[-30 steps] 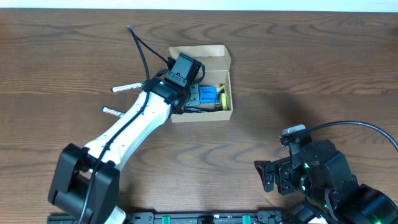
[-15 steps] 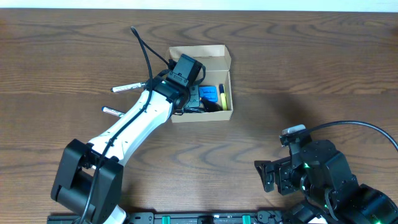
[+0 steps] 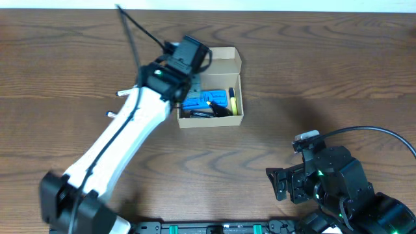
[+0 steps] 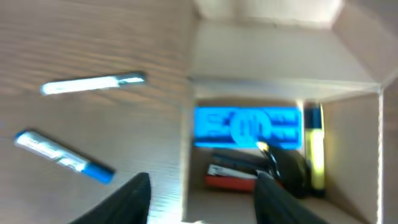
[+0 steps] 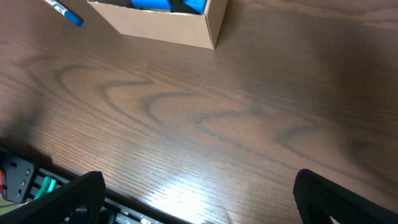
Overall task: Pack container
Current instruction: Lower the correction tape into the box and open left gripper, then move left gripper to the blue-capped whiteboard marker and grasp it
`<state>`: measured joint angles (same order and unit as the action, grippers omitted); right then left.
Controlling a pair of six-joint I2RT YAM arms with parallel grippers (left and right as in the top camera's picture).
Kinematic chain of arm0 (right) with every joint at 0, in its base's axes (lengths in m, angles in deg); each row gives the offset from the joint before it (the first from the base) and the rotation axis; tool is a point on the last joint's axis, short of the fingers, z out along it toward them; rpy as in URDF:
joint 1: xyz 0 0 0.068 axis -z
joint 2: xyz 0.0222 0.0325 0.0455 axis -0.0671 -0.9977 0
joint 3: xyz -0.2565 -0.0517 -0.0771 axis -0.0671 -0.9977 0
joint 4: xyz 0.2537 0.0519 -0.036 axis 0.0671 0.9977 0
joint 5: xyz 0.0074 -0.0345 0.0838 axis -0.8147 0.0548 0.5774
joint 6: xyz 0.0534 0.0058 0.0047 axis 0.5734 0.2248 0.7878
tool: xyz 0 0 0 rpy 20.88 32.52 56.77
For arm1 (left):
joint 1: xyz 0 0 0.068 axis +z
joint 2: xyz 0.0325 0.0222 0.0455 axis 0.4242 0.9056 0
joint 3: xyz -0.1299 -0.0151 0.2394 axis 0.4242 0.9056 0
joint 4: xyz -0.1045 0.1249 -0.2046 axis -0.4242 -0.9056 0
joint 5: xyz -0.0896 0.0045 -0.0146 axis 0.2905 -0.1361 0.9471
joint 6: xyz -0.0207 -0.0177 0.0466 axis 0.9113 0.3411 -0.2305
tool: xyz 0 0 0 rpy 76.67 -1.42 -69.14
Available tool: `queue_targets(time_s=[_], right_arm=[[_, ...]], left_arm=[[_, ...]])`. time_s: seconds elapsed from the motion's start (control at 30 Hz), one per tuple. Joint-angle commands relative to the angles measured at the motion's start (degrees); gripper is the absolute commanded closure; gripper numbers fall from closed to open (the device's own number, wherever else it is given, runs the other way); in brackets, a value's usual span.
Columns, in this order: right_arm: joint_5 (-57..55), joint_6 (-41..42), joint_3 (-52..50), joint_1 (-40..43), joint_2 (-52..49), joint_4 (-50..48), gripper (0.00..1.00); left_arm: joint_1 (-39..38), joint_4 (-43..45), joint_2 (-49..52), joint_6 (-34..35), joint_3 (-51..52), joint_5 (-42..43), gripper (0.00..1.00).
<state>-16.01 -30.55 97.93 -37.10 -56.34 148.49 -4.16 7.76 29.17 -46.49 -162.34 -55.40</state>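
Wood-grain brown table fills the overhead view. The white left arm reaches from the near left corner up to the far middle, and its wrist hangs over the left edge of the container. The black right arm sits folded at the near right, well apart from the box.

The container stands on the table, far of centre and midway between left and right. Its opening faces up and its flap lid is thrown back on the far side. Its longer side appears to run left to right, turned only slightly.

Inside, a blue pack lies flat toward the far wall. A yellow highlighter lies along the right wall, pointing near to far. A black item and something red lie at the near side — the wrist view is too blurred to name them.

The left gripper hovers above the box's left wall, fingers spread with nothing between them. The right gripper has its fingers spread wide over bare wood.

Left of the box, on the table, lie a silver pen and a blue-capped marker, apart from each other.
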Motion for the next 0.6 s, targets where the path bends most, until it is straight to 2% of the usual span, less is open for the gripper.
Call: queue_targets(time_s=[0.0, 0.2, 0.4, 0.57], right_arm=[[0.2, 0.6, -0.3, -0.6, 0.1, 0.0, 0.01], [0.2, 0.6, -0.3, -0.6, 0.1, 0.0, 0.01], [0.2, 0.6, -0.3, -0.6, 0.1, 0.0, 0.01], [0.2, 0.6, -0.3, -0.6, 0.1, 0.0, 0.01]], left_arm=[[4.0, -1.8, -4.2, 6.7, -1.5, -5.0, 0.38], [12.4, -6.1, -3.6, 16.3, -1.0, -2.1, 0.28], [18.3, -8.9, -2.2, 16.6, 2.4, -0.9, 0.23], [22.4, -7.1, -2.2, 18.0, 9.8, 6.4, 0.21]])
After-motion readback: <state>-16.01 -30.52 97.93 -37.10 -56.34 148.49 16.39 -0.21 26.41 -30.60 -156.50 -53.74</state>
